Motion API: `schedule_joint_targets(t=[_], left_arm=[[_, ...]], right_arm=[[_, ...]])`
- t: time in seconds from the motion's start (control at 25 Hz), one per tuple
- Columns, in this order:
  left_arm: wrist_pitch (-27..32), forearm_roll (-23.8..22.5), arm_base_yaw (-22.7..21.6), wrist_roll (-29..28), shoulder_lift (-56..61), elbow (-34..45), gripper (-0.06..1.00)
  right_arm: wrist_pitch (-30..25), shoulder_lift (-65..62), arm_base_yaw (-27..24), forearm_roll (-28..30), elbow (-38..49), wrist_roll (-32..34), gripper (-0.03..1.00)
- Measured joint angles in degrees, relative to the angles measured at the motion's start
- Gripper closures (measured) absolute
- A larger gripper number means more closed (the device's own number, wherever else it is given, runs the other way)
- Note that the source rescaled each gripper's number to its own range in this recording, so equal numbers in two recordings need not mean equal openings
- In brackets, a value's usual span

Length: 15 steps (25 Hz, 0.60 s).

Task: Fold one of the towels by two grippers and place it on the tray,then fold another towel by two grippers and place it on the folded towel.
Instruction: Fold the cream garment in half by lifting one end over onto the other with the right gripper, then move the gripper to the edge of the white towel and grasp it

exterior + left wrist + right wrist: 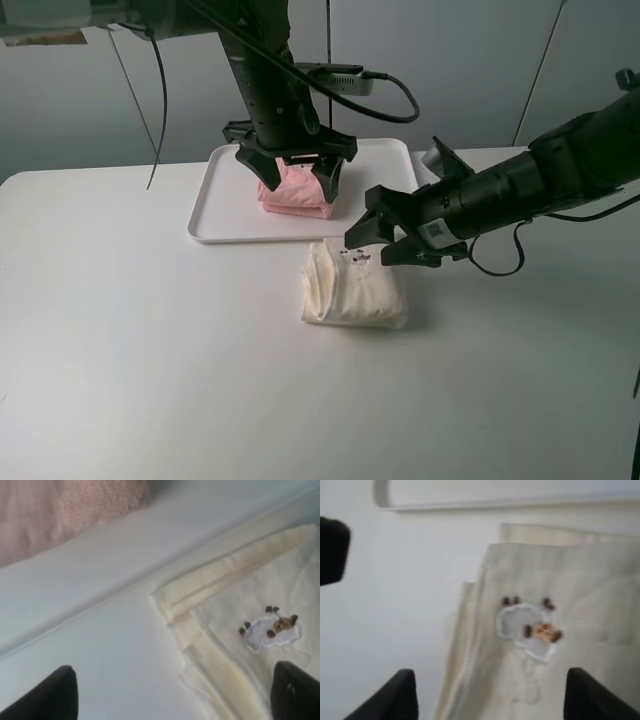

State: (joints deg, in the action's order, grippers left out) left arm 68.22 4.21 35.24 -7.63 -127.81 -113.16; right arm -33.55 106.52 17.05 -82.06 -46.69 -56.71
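Observation:
The pale pink towel (298, 192) lies folded on the white tray (215, 226). My left gripper (290, 178) hangs just above it, open, with nothing between its fingers (55, 695). In front of the tray the cream towel (352, 288) lies folded on the table, a small embroidered patch (530, 630) on top. My right gripper (385, 243) hovers open over this towel's far right corner and holds nothing. The left wrist view shows the pink towel (65, 510), the tray rim (100, 605) and the cream towel (250, 630). The right wrist view shows the cream towel (580, 580) below its fingers (395, 697).
The white table (120, 330) stretches to the left and front of the towels. The tray's near rim (470, 502) runs close behind the cream towel. Black cables (400, 100) hang from the left arm above the tray.

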Motion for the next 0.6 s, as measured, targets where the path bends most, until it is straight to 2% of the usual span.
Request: schedule_joint_targets(t=[0.08, 0.16, 0.28, 0.48, 0.6], left_arm=[[0.4, 0.0, 0.0, 0.1, 0.0, 0.0, -0.05], [0.5, -0.1, 0.0, 0.3, 0.0, 0.0, -0.05], [0.6, -0.1, 0.0, 0.6, 0.0, 0.0, -0.05], [0.8, -0.2, 0.0, 1.4, 0.0, 0.0, -0.05], [0.8, -0.3, 0.0, 1.6, 0.0, 0.0, -0.05]], right_arm=[[3.4, -0.7, 0.0, 8.1, -0.5, 7.4, 0.30], [4.5, -0.7, 0.0, 16.1, -1.0, 13.9, 0.30], [4.4, 0.4, 0.0, 23.5, -2.3, 20.4, 0.30], [-1.4, 5.2, 0.0, 25.6, -6.0, 22.9, 0.30], [-1.9, 7.4, 0.0, 25.7, -7.3, 23.2, 0.30]])
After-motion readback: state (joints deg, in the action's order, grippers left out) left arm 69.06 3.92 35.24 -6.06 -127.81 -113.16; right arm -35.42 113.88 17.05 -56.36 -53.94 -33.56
